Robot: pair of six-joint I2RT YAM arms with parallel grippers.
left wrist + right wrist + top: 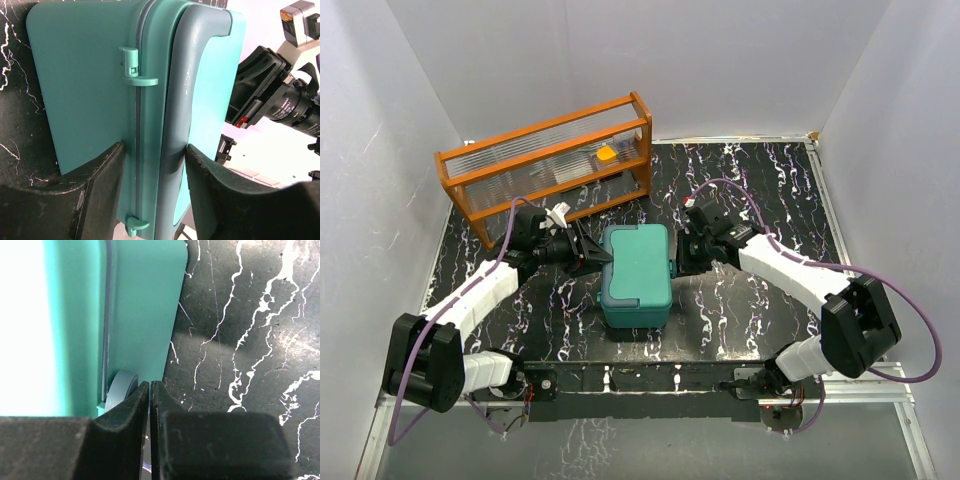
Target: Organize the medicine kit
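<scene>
One medicine kit, one rack, left gripper and right gripper.

We see a long wooden rack standing at the far left of the table, set at a slant so that its right end lies nearer the back wall. Its frame is orange-brown, and clear ribbed panels fill it between the rails. Through the panels, towards the right end, we make out a small orange piece; what it is we cannot tell. The table top is black with thin white veins, like marble. Plain white walls close it in at the back and on both sides. A metal rail runs along the near edge.
</scene>
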